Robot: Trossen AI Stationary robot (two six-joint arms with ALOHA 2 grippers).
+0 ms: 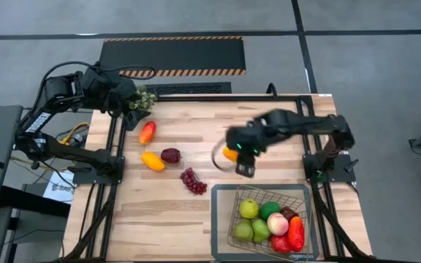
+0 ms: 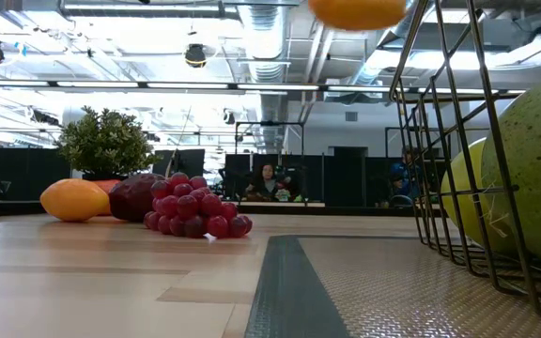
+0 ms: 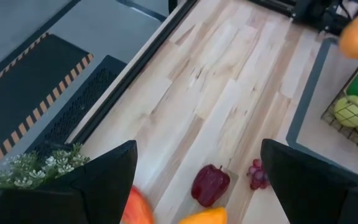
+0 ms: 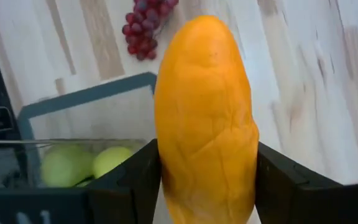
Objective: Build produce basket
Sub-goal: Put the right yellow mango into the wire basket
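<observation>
Orange and long, the pepper (image 4: pixel 207 118) sits clamped between your right gripper's (image 1: pixel 238 156) dark fingers, held in the air above the wooden table (image 1: pixel 196 212), near the basket's (image 1: pixel 224 219) far rim but not over it. In the low view the same pepper shows at the top edge, well clear of the tabletop.

Your basket stands on a grey mat (image 2: pixel 346 291) at the table's near right corner. It already holds green pears (image 1: pixel 248 209), a green lime (image 1: pixel 269 210), a pink peach (image 1: pixel 278 223), a red pepper (image 1: pixel 296 234) and something dark you cannot make out clearly.

Loose produce lies on the left half of the table: a red-orange pepper (image 1: pixel 147 132) near the potted plant (image 1: pixel 142 98), a yellow-orange pepper (image 1: pixel 153 161), a dark red pepper (image 1: pixel 170 155) just beside it, and purple grapes (image 1: pixel 194 180) closer to the basket.

Your left gripper (image 3: pixel 194 180) hangs at the table's far left corner by the plant, its fingers spread wide with nothing between them.
</observation>
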